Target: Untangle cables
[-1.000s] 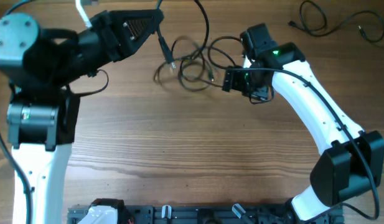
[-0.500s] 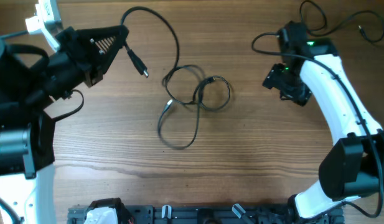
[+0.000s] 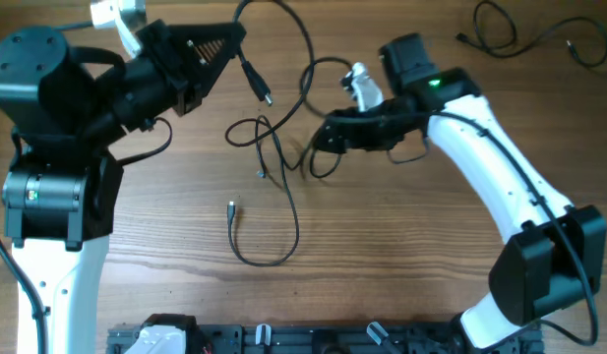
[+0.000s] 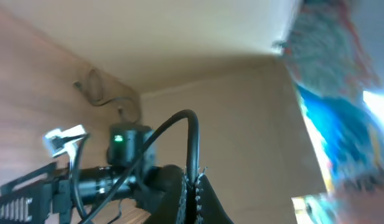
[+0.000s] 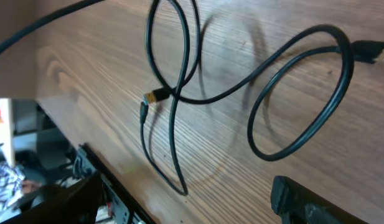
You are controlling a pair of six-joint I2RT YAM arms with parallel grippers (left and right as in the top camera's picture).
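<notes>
My left gripper [image 3: 234,39] is shut on a thin black cable [image 3: 252,74] at the back left. The cable's plug [image 3: 268,98] hangs free below the jaws. In the left wrist view the cable [image 4: 190,134] rises from between the closed fingers [image 4: 195,196]. It arcs over into a loose tangle [image 3: 269,143] of cables in mid-table, with a long loop [image 3: 269,258] toward the front and a silvery plug [image 3: 231,208]. My right gripper [image 3: 323,149] is open and empty just right of the tangle. Its wrist view shows the loops [image 5: 291,93] and a gold-tipped plug [image 5: 155,96] lying beyond the spread fingers [image 5: 182,198].
Another black cord [image 3: 519,34] lies apart at the back right corner. A black equipment rack [image 3: 283,339] runs along the table's front edge. The bulky left arm body [image 3: 57,118] covers the left side.
My right gripper swung from the right side back to the tangle. My left gripper moved right with its cable. The tangle has spread, with a long loop now toward the front.
</notes>
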